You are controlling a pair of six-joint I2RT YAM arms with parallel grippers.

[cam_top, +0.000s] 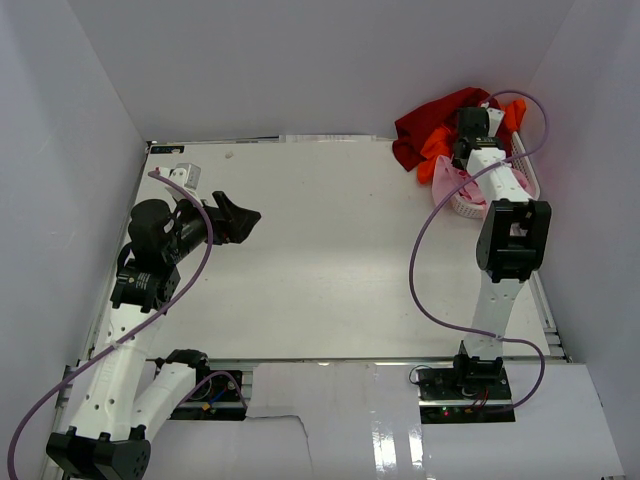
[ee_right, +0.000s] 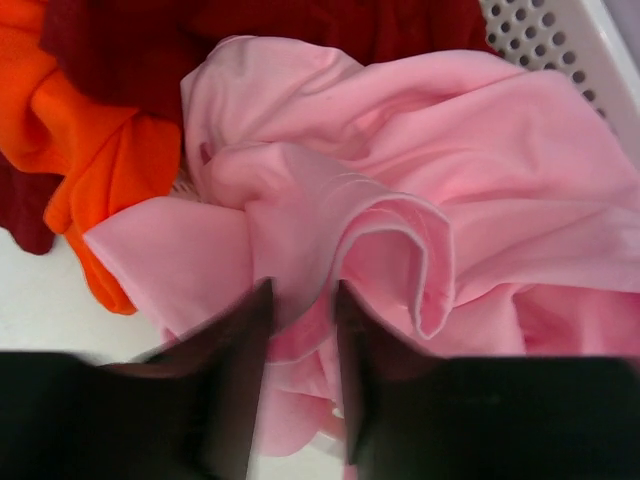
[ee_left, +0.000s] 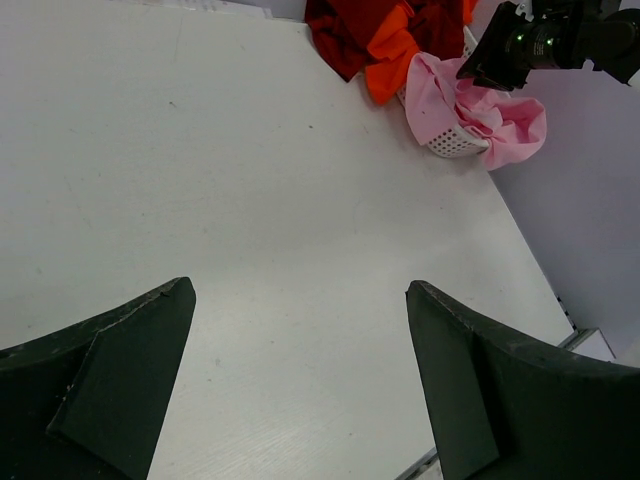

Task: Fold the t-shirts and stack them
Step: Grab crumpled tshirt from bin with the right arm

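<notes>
top view: dark red cloth t-shirt point(cam_top: 425, 125), bright orange cloth t-shirt point(cam_top: 437, 150) and light pink cloth t-shirt point(cam_top: 445, 178) bunched at white plastic mesh basket point(cam_top: 468, 207), far right. left wrist view: left gripper point(ee_left: 300, 288) released over white table point(ee_left: 250, 180). right wrist view: right gripper point(ee_right: 300, 300) grasping a fold of the pink t-shirt.

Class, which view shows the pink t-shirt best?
Right wrist: pink t-shirt fills the frame, right gripper pinching a fold. Left wrist shows it small, over the basket; top external, mostly hidden by the right arm.
</notes>
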